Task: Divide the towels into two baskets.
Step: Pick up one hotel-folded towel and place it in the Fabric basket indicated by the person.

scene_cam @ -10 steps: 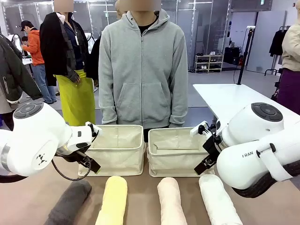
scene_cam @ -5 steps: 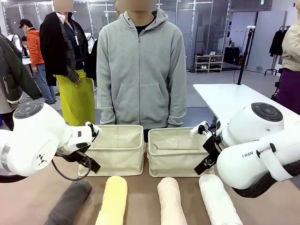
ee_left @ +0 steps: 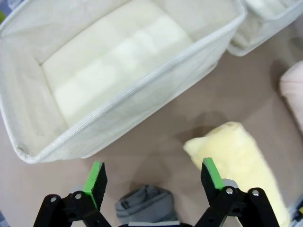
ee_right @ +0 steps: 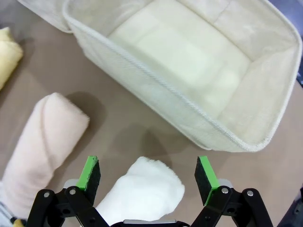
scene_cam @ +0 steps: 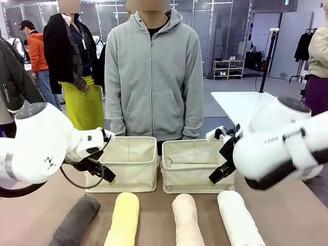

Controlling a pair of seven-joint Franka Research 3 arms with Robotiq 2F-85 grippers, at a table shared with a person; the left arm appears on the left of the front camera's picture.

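Lengthwise, towels (scene_cam: pixel 123 218) point at baskets (scene_cam: pixel 130 177); left end effector (ee_left: pixel 154 172) and right end effector (ee_right: pixel 147 170) gape empty.

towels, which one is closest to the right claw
The white towel, rightmost in the row: in the right wrist view its end shows between the pads of the open right claw, while the pink towel lies off to one side.
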